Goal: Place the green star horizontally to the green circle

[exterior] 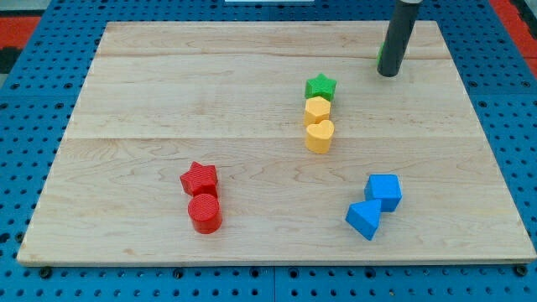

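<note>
The green star [320, 86] lies in the upper middle of the wooden board [151, 101], touching a yellow hexagon [317, 109] just below it. The green circle [381, 55] is almost wholly hidden behind my rod at the view's upper right; only a thin green edge shows at the rod's left side. My tip [388, 75] rests on the board right against that green circle, about 80 pixels to the right of the green star and slightly above it.
A yellow heart [320, 136] sits below the yellow hexagon. A red star [199, 178] and red cylinder [205, 213] stand at lower left. A blue cube [384, 191] and blue triangle [364, 220] stand at lower right. A blue pegboard surrounds the board.
</note>
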